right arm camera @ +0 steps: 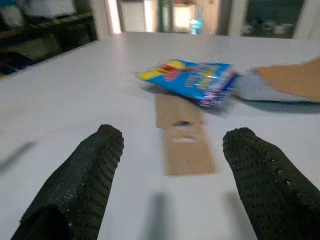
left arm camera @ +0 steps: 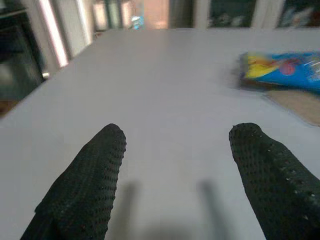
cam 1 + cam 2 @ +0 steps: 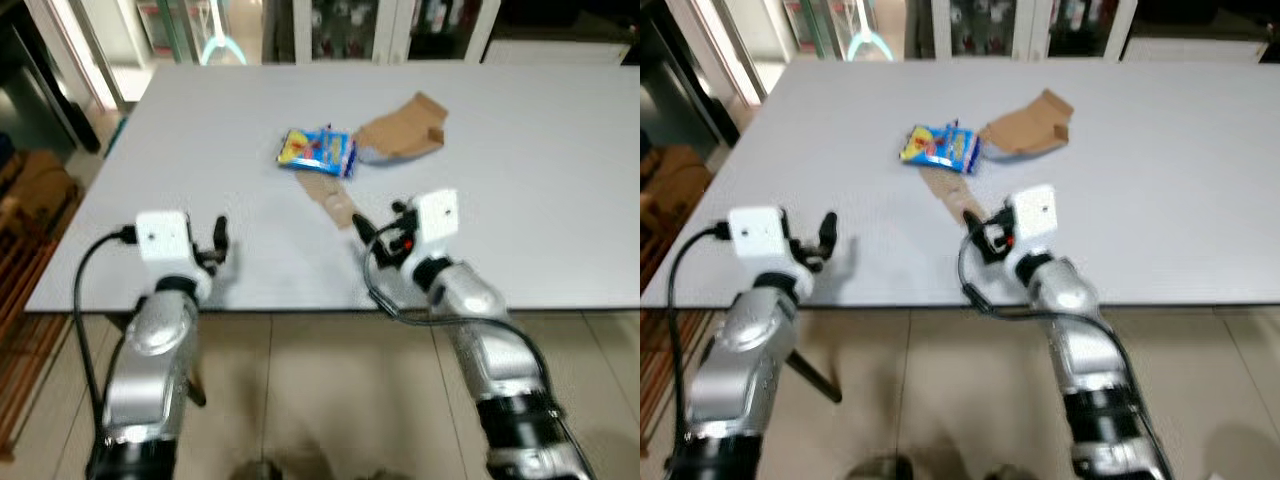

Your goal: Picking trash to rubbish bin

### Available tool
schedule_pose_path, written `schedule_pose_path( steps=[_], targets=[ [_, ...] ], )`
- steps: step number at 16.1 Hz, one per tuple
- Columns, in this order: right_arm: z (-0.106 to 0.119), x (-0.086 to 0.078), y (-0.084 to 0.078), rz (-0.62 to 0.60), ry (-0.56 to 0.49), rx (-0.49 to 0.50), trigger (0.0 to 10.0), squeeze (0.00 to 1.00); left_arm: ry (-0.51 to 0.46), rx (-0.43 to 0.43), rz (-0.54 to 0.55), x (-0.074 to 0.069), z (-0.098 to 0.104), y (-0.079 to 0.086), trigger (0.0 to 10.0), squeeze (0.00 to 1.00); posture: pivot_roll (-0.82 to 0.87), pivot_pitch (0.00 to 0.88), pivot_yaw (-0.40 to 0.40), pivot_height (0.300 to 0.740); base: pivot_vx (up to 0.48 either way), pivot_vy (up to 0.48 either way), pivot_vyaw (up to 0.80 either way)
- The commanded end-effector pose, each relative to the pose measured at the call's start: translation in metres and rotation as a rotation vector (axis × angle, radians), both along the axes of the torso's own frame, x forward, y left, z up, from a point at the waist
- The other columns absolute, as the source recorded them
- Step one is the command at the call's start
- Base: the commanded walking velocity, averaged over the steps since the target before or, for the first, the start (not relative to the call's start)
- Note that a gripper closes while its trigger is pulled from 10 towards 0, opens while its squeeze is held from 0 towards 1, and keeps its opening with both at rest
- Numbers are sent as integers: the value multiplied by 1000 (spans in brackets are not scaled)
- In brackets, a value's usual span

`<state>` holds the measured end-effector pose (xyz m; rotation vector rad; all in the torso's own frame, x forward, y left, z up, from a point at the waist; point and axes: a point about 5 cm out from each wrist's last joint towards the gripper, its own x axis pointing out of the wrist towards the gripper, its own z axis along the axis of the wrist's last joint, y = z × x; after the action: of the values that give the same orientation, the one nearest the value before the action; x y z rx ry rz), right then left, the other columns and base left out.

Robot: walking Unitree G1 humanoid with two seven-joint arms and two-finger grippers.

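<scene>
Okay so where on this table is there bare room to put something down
The table is bare on the robot's left, from the left gripper to the far edge, and on the right beyond the brown cardboard. It is crowded mid-table: snack packet, cardboard strip, right gripper.

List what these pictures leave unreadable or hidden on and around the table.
- Blue snack packet: print too blurred to read in the eye and wrist views.
- Flat cardboard strip: its far end runs under the packet.
- Torn brown cardboard: cut off by the right wrist view's edge; underside hidden.
- Right gripper and left gripper: open, empty; finger bases cut off.
- Shelves behind the table: contents blurred.
</scene>
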<state>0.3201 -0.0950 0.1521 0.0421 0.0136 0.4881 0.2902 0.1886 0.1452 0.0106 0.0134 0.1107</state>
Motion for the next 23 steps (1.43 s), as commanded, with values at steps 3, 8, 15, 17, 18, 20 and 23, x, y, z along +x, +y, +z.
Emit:
schedule_pose_path(
  steps=[3, 8, 15, 17, 18, 20, 23],
  targets=[
    [-2, -2, -3, -3, 7, 2, 10000, 0, 4, -2, 12, -1, 0, 1, 10000, 0, -91, 103, 46, 740, 0, -474, 0],
    [-2, -2, -2, 1, 8, -1, 10000, 0, 13, -2, 17, -2, -2, 3, 10000, 0, -91, 103, 46, 740, 0, -457, 0],
    [-2, -3, -3, 4, 12, -5, 10000, 0, 7, -22, 15, -2, -3, 1, 10000, 0, -94, 109, 42, 740, 0, -121, 0],
    [-3, -4, -3, 5, 11, -5, 10000, 0, 2, -18, 8, -2, -2, 0, 10000, 0, -94, 109, 42, 740, 180, 289, 0],
    [-2, -4, -3, 6, 11, -5, 10000, 0, 1, -12, 4, -2, -1, 0, 10000, 0, -94, 109, 42, 740, 386, 285, 0],
    [-2, -4, -3, 7, 9, -2, 10000, 0, 0, -14, 3, -2, -1, 0, 10000, 0, -94, 109, 42, 740, 394, 274, 0],
    [-1, -4, -3, 11, 3, 6, 10000, 0, 2, -18, 4, -2, -2, -1, 10000, 0, -97, 109, 40, 740, 394, 274, 0]
  ],
)
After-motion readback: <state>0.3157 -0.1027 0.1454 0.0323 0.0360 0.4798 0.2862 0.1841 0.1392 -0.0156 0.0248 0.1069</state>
